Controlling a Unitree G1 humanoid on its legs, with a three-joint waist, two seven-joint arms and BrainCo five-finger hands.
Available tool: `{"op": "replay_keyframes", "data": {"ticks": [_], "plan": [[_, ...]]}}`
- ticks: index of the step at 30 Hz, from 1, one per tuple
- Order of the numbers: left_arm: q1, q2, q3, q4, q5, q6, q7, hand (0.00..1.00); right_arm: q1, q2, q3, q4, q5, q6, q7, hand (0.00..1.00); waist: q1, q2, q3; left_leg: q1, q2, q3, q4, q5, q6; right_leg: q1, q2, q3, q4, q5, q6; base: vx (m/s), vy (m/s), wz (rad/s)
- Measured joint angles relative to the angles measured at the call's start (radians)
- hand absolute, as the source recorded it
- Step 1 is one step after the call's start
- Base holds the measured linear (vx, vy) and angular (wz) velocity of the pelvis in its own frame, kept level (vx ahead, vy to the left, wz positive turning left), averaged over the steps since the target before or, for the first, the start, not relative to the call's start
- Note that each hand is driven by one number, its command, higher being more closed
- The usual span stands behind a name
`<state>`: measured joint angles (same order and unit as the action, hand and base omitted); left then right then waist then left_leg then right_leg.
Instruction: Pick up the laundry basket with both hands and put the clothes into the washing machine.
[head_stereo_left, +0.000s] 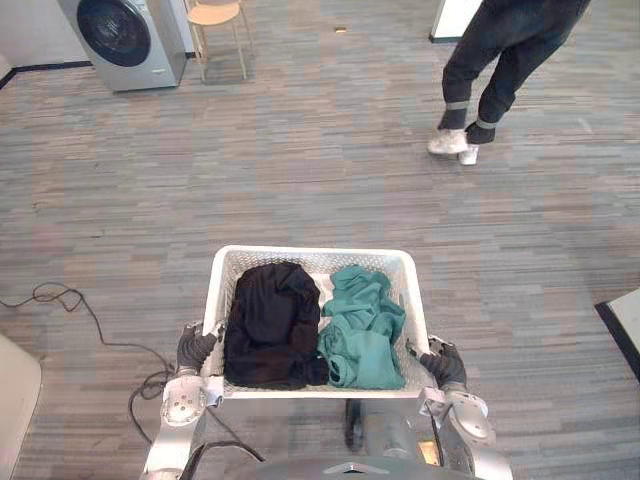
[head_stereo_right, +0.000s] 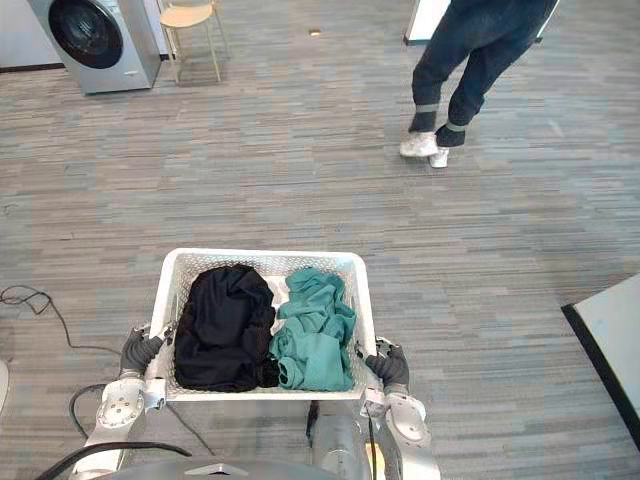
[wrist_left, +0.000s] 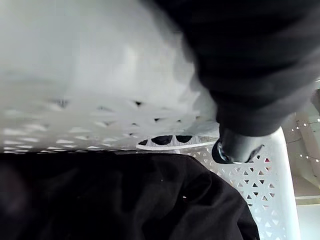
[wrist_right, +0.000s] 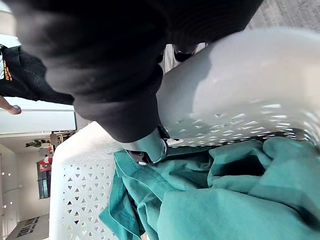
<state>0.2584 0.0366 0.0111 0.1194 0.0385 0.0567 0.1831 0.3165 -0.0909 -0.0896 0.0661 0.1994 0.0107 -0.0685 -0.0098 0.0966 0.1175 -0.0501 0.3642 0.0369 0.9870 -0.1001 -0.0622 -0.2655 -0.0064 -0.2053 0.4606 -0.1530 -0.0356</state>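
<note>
Facing a washer (head_stereo_left: 125, 38) at upper left and a person (head_stereo_left: 500, 70) at upper right, with the basket (head_stereo_left: 312, 253) held at lower centre.
Black cloth (head_stereo_left: 270, 325) fills its left half, teal cloth (head_stereo_left: 362, 325) its right; left hand (head_stereo_left: 195, 347) and right hand (head_stereo_left: 443, 364) clamp the side rims, thumbs hooked over the edge.

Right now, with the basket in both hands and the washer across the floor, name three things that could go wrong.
1. The left hand and right hand grip the laundry basket only at its near corners; the far end may dip.
2. A chair stands right beside the washing machine; the basket could catch it.
3. Its door looks shut, with both hands busy.
</note>
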Motion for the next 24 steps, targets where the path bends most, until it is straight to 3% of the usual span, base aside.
{"op": "replay_keyframes", "data": {"ticks": [2,3,5,7,8,9,10,11,12,13,15,16,17,18,19,20,22,24], "plan": [[0.027,-0.011,0.005,0.0,-0.017,0.0,-0.01,1.0,0.025,0.001,-0.001,-0.04,0.001,-0.005,0.0,1.0,0.01,-0.011,0.007,-0.097,-0.003,0.009,0.195,-0.017,0.013,0.149,0.028,0.0,-0.076,-0.027,-0.021,0.61,-0.2,-0.02],[0.034,-0.011,0.005,-0.001,-0.02,0.0,-0.018,1.0,0.031,0.002,-0.001,-0.056,0.001,-0.009,0.0,1.0,0.012,-0.023,0.007,-0.143,-0.018,0.039,0.215,-0.038,0.02,0.208,0.028,0.0,-0.116,-0.037,-0.022,0.69,-0.197,0.06],[0.037,-0.014,0.006,-0.001,-0.037,-0.001,-0.023,1.0,0.023,-0.002,-0.002,-0.062,0.0,-0.017,0.0,1.0,0.027,-0.042,0.004,-0.247,-0.061,0.094,0.151,-0.095,0.023,0.298,0.028,0.009,-0.195,-0.046,-0.019,0.5,-0.091,-0.09],[0.037,-0.017,0.013,-0.001,-0.038,0.0,-0.023,1.0,-0.013,-0.004,-0.003,-0.042,0.0,-0.015,0.0,1.0,0.057,-0.046,0.005,-0.318,-0.146,0.109,-0.183,-0.131,0.017,0.369,0.015,0.039,-0.266,-0.063,-0.008,0.51,0.039,-0.39],[0.042,-0.019,0.014,-0.002,-0.037,0.0,-0.023,1.0,-0.018,-0.005,-0.002,-0.022,-0.002,-0.017,0.004,1.0,0.061,-0.044,-0.002,-0.304,-0.186,0.108,-0.47,-0.09,-0.009,0.398,0.002,0.047,-0.295,-0.075,0.006,0.48,0.088,-0.25],[0.043,-0.02,0.014,-0.002,-0.037,0.0,-0.023,1.0,-0.02,-0.006,-0.002,-0.011,-0.002,-0.018,0.005,1.0,0.062,-0.041,-0.004,-0.295,-0.196,0.109,-0.586,-0.057,-0.016,0.418,-0.001,0.05,-0.312,-0.081,0.014,0.39,0.096,-0.2],[0.047,-0.019,0.017,-0.001,-0.035,0.0,-0.023,1.0,-0.026,-0.004,-0.001,0.017,-0.005,-0.017,0.008,1.0,0.067,-0.045,-0.005,-0.294,-0.212,0.106,-0.658,0.05,-0.025,0.45,-0.012,0.061,-0.329,-0.092,0.028,0.55,0.189,-0.17],[0.053,-0.014,0.018,-0.001,-0.032,0.002,-0.023,1.0,-0.028,0.003,-0.001,0.053,-0.007,-0.016,0.016,1.0,0.069,-0.065,-0.031,-0.281,-0.253,0.11,-0.663,0.125,0.006,0.469,-0.041,0.071,-0.345,-0.102,0.041,0.57,0.204,-0.12],[0.048,-0.01,0.019,-0.001,-0.031,0.003,-0.022,1.0,-0.032,0.002,-0.001,0.069,-0.008,-0.015,0.016,1.0,0.064,-0.074,-0.041,-0.28,-0.269,0.112,-0.649,0.112,0.036,0.471,-0.06,0.076,-0.34,-0.104,0.047,0.71,0.249,0.03],[0.045,-0.008,0.021,-0.001,-0.026,0.003,-0.022,1.0,-0.037,0.001,-0.001,0.083,-0.009,-0.008,0.019,1.0,0.056,-0.094,-0.04,-0.277,-0.281,0.13,-0.612,0.081,0.07,0.46,-0.089,0.096,-0.286,-0.096,0.061,0.59,0.216,-0.03],[0.064,0.007,0.021,-0.001,-0.024,0.003,-0.022,1.0,-0.041,0.004,0.004,0.103,-0.01,-0.007,0.042,1.0,0.062,-0.123,-0.042,-0.241,-0.293,0.161,-0.569,0.033,0.081,0.382,-0.114,0.143,-0.057,-0.075,0.094,0.55,0.223,-0.2],[0.075,0.02,0.02,-0.002,-0.024,0.003,-0.023,1.0,-0.04,0.007,0.008,0.111,-0.012,-0.007,0.049,1.0,0.06,-0.146,-0.042,-0.17,-0.314,0.162,-0.602,-0.012,0.084,0.3,-0.148,0.143,0.174,-0.02,0.157,0.52,0.191,-0.01],[0.076,0.036,0.015,-0.002,-0.024,0.004,-0.023,1.0,-0.039,0.018,0.008,0.126,-0.012,-0.008,0.051,1.0,0.043,-0.167,-0.04,-0.101,-0.337,0.162,-0.634,-0.054,0.095,0.219,-0.187,0.151,0.389,0.089,0.209,0.52,0.162,0.14],[0.077,0.046,0.016,-0.003,-0.024,0.004,-0.022,1.0,-0.039,0.024,0.007,0.14,-0.012,-0.008,0.051,1.0,0.035,-0.171,-0.034,-0.073,-0.347,0.162,-0.641,-0.062,0.1,0.183,-0.205,0.157,0.486,0.107,0.207,0.51,0.087,0.16],[0.079,0.054,0.019,-0.014,-0.024,0.012,-0.022,1.0,-0.042,0.039,0.005,0.148,-0.012,-0.005,0.051,1.0,0.033,-0.181,-0.027,0.002,-0.352,0.16,-0.657,-0.09,0.099,0.116,-0.216,0.158,0.635,0.071,0.172,0.45,0.028,0.0],[0.085,0.061,0.02,-0.032,-0.024,0.016,-0.022,1.0,-0.028,0.046,0.006,0.146,-0.012,-0.006,0.052,1.0,0.035,-0.168,-0.021,0.072,-0.34,0.157,-0.68,-0.109,0.095,0.062,-0.212,0.135,0.699,0.007,0.124,0.43,0.005,-0.06],[0.085,0.062,0.02,-0.079,-0.024,0.016,-0.022,1.0,-0.011,0.046,0.007,0.138,-0.011,-0.006,0.059,1.0,0.028,-0.145,-0.015,0.15,-0.312,0.153,-0.718,-0.138,0.082,-0.014,-0.194,0.088,0.636,-0.054,0.114,0.37,-0.043,0.06],[0.079,0.061,0.025,-0.133,-0.025,0.015,-0.022,1.0,-0.004,0.049,0.005,0.116,-0.01,-0.002,0.06,1.0,0.024,-0.138,-0.013,0.195,-0.295,0.151,-0.729,-0.178,0.062,-0.085,-0.2,0.04,0.441,-0.068,0.111,0.37,-0.097,0.07]]}}
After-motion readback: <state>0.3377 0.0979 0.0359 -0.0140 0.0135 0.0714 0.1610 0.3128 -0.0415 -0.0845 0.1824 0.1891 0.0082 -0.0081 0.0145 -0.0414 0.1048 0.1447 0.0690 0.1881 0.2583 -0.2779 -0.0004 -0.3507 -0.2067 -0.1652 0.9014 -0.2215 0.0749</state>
